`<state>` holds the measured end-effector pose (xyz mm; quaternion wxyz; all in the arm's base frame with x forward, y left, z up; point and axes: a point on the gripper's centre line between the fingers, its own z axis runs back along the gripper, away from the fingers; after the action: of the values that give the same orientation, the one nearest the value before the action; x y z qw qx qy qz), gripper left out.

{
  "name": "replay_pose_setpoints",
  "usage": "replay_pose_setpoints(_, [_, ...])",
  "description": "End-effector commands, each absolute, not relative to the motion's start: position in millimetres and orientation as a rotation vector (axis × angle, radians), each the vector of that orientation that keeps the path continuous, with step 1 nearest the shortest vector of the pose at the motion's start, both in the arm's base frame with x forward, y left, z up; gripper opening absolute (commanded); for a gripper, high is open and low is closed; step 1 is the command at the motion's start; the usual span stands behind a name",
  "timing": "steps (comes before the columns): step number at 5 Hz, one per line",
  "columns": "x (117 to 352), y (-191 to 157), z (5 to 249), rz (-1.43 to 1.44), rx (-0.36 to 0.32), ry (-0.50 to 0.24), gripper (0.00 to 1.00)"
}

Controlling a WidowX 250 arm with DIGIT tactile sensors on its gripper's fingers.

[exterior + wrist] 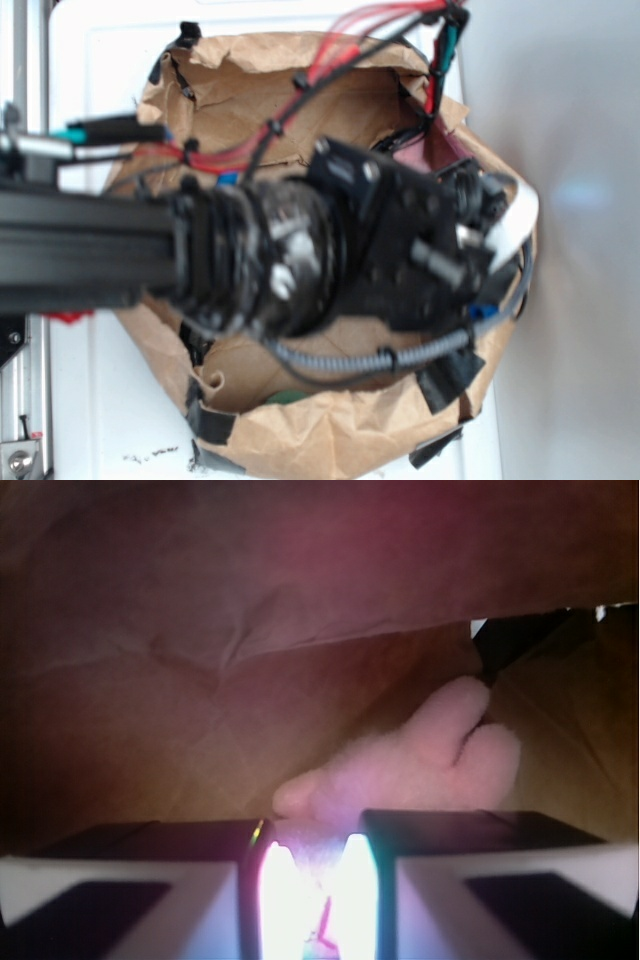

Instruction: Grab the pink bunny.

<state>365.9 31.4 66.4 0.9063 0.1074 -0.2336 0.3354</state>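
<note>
The bunny (420,765) lies on the floor of the paper bag (330,440), partly between the tool (312,875) pads – narrow gap, looks clenched on fluff. Soft, light, squashy – prob. grips best at the body, not a thin limb.

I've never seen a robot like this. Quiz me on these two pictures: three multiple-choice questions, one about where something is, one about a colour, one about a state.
1. Where is the arm reaching?
A. into a paper bag
B. onto a shelf
C. into a drawer

2. What colour is the bunny?
A. green
B. pink
C. blue

3. How do the fingers stand?
A. wide apart, nothing near
B. out of sight
C. close together on the bunny

Answers:
1 A: the exterior view shows the arm over the open brown bag.
2 B: the bunny shows fluffy pink fur.
3 C: in the wrist view the fingers leave a narrow gap with pink fluff in it.
</note>
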Motion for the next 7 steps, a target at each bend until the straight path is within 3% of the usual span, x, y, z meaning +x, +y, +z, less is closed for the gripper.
replay_pose_setpoints(1, [352, 32, 98, 0.685, 0.158, -0.505, 0.0])
replay_pose_setpoints(3, [329, 61, 141, 0.636, 0.038, -0.412, 0.0])
replay_pose_setpoints(5, [335, 65, 144, 0.63, 0.025, -0.421, 0.0])
replay_pose_setpoints(6, [332, 63, 166, 0.562, -0.019, -0.391, 0.0])
replay_pose_setpoints(7, [326, 54, 193, 0.479, 0.009, -0.314, 0.0])
